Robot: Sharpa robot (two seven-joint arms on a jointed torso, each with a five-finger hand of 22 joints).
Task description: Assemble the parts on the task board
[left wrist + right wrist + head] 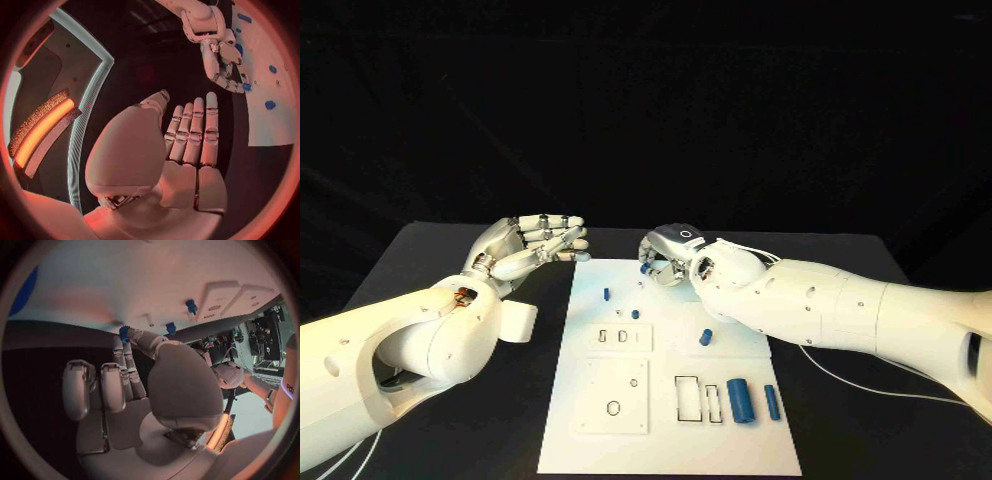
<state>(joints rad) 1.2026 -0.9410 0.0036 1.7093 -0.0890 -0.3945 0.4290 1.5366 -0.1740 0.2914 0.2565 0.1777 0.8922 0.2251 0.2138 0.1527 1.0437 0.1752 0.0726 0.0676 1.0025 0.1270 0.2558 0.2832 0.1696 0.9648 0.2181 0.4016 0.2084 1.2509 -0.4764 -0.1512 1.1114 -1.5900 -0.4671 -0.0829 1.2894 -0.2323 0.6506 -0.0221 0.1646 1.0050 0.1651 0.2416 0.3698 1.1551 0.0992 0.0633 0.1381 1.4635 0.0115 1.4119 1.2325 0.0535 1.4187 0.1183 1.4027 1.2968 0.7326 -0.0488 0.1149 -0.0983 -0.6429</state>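
From the head view, the right hand (672, 256) is working at the far edge of the task board (733, 440), its fingers pinching a small blue part (648, 267) just over the plate. To do this step well, I judge it should be keeping the part upright and lowering it straight, without sideways drag. The left hand (535, 243) is hovering beside the board's far left corner, holding nothing, fingers nearly straight. 2 blue cylinders (738, 402) are lying near the board's near right, smooth and round, beside rectangular outlines.

In the left wrist view, the left hand (181, 145) is showing straight metallic fingers, empty.

In the right wrist view, the right hand's fingertips (128, 335) are gripping a ridged blue part (124, 332) against the matte white board (125, 280).
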